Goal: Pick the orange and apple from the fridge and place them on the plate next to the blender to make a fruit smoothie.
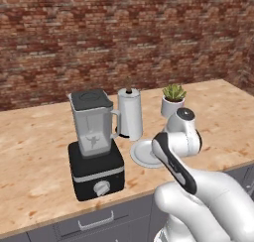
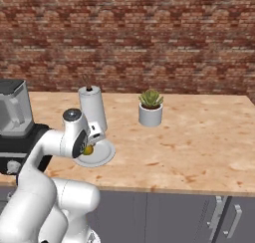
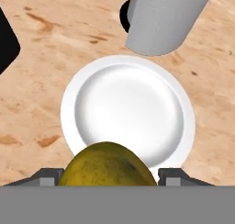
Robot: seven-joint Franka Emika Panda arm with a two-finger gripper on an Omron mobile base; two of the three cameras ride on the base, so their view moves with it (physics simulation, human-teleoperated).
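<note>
The small round white plate (image 3: 128, 81) on the wooden counter (image 3: 41, 44) holds nothing inside. Above its near rim, the gripper (image 3: 108, 177) jaws hold the round yellowish-orange fruit (image 3: 106, 165) between them.

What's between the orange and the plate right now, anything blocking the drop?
Nothing visible. The pincer holds the orange above the near rim of the plate, whose dish is bare. The paper towel roll stands just beyond the plate's far rim and the blender off to the side, neither over it.
</note>
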